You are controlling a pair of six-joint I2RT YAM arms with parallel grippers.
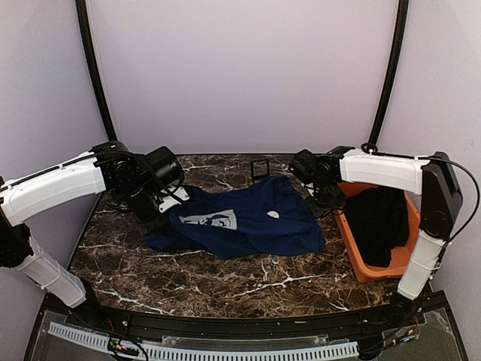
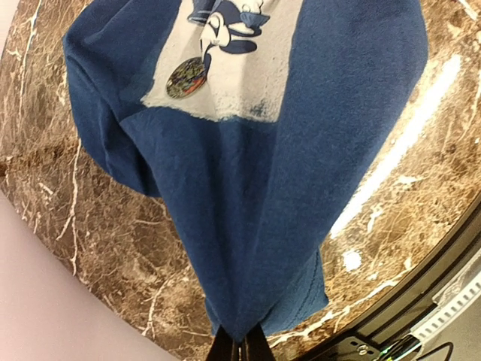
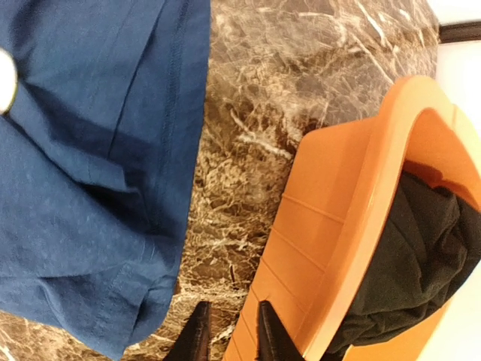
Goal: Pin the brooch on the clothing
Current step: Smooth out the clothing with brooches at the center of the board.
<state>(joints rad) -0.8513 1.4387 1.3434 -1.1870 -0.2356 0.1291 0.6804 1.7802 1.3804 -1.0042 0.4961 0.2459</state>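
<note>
Top view only: the T-shirt [image 1: 240, 218] lies crumpled on the middle of the marble table [image 1: 225, 282], its left part held up by the left gripper. A small black case [image 1: 259, 167] sits beyond its far edge, and both arms reach in from the sides.
Left wrist only: the brooch [image 2: 186, 77], dark face up, sits on the shirt near a corner of the pale print [image 2: 248, 75]. It is too small to make out from above.
Right wrist only: a small white disc [image 3: 4, 79] rests on the blue cloth, cut off by the picture edge. From above it shows as a white speck right of the print.
Left gripper [image 2: 240, 347]: the fingers are pressed together on a pinch of the shirt's edge.
Right gripper [image 3: 231, 340]: the fingers are a little apart with nothing between them, over the strip of table between the shirt's hem and the orange bin [image 3: 338, 226], just beside the bin's outer wall.
Bin: it stands at the table's right edge with a black garment [image 3: 428, 248] inside.
Open room: there is bare marble in front of the shirt, towards the arm bases. On the right, only a narrow gap separates shirt and bin.
</note>
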